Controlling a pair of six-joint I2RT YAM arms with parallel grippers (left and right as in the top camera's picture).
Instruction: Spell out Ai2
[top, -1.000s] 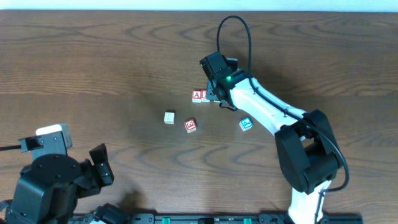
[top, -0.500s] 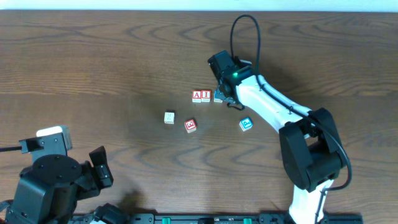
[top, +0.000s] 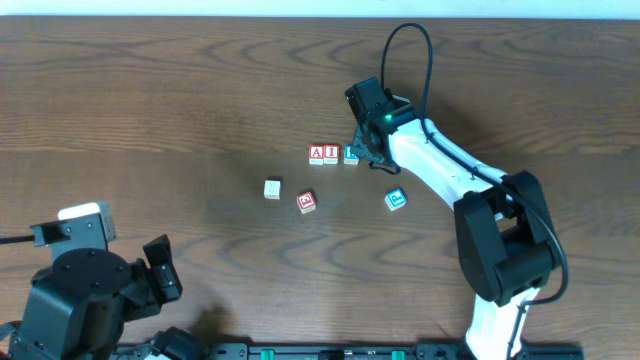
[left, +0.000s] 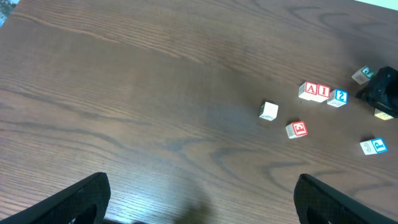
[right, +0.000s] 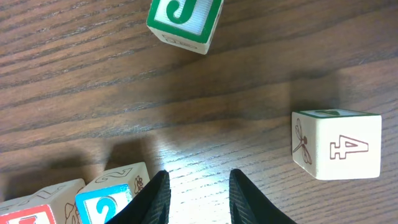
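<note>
Three cubes stand in a row at mid-table: the red A (top: 317, 153), the red I (top: 331, 153) and the blue 2 (top: 351, 154), side by side. The left wrist view shows the same A (left: 310, 89), I (left: 323, 91) and 2 (left: 339, 97). My right gripper (top: 368, 155) hovers just right of the 2. In its wrist view the jaws (right: 199, 180) stand narrowly apart over bare wood, with the 2 (right: 102, 202) beside the left finger and outside the grip. My left gripper (left: 202, 179) is wide open and empty, low at the near left (top: 160, 265).
A pale cube (top: 272, 188), a red-printed cube (top: 306, 201) and a blue-printed cube (top: 396, 199) lie below the row. Close to my right gripper are a green J cube (right: 183, 18) and a cube marked 4 (right: 339, 144). The right arm (top: 440, 175) crosses the table's right half.
My right gripper has drawn away to the right from the row, uncovering the blue 2 next to the I. Its jaws have narrowed. The left arm has not moved.
</note>
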